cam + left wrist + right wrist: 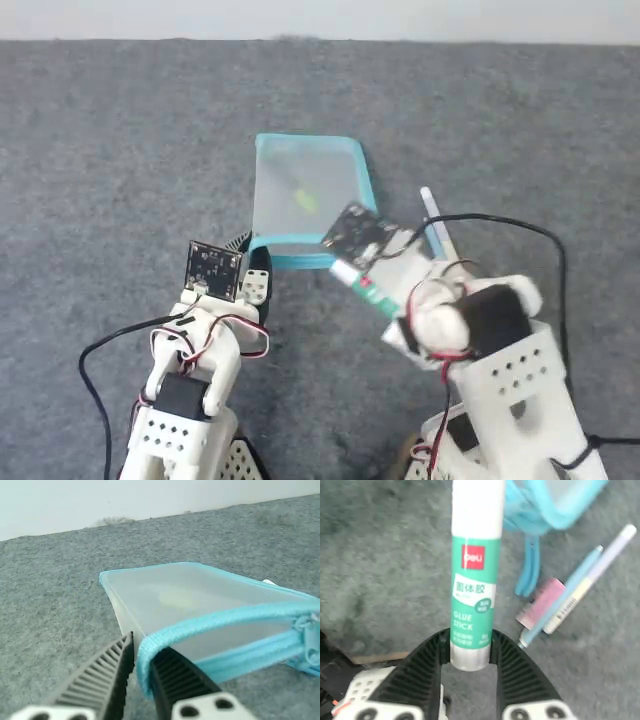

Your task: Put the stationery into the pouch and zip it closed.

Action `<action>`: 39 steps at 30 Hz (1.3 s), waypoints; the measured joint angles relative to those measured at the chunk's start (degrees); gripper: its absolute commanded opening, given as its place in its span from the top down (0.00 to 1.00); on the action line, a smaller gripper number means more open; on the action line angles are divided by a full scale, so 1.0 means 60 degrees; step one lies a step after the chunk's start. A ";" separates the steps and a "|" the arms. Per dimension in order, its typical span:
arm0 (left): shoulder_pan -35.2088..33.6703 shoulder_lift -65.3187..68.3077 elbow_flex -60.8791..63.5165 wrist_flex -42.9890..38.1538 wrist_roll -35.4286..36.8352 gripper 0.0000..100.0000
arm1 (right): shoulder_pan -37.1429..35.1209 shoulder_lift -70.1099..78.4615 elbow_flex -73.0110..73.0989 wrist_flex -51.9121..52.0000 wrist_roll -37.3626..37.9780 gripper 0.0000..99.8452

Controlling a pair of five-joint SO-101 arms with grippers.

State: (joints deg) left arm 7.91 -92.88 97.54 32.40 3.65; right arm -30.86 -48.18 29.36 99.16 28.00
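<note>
Two pens (590, 577) just beside pouch (560, 500)

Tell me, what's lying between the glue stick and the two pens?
In the right wrist view, the pouch's blue strap and a pink eraser lie between the glue stick and the pens.

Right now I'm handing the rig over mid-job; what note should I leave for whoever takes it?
Left gripper: shut on the pouch rim.
Right gripper: shut on the glue stick, pointing toward the pouch.
Blue pen, lilac pen and pink eraser lie on the carpet beside the pouch.
Done: one yellow-green item inside.
Left: insert glue stick, pens, eraser; zip closed.
</note>
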 measured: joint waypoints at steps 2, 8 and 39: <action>0.0000 0.0000 0.0000 0.0000 0.0000 0.99 | -0.0337 0.0396 0.0000 -0.0176 -0.0308 0.99; 0.0000 0.0000 0.0000 0.0000 0.0000 0.99 | -0.0527 0.2769 -0.1011 -0.0440 -0.1231 0.99; -0.0029 0.0000 0.0000 0.0000 -0.0425 0.99 | -0.0557 1.0081 -0.8220 0.0205 -0.2857 0.83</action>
State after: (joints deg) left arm 7.74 -92.88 97.54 32.40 1.10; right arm -34.20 12.31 -19.96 100.40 10.86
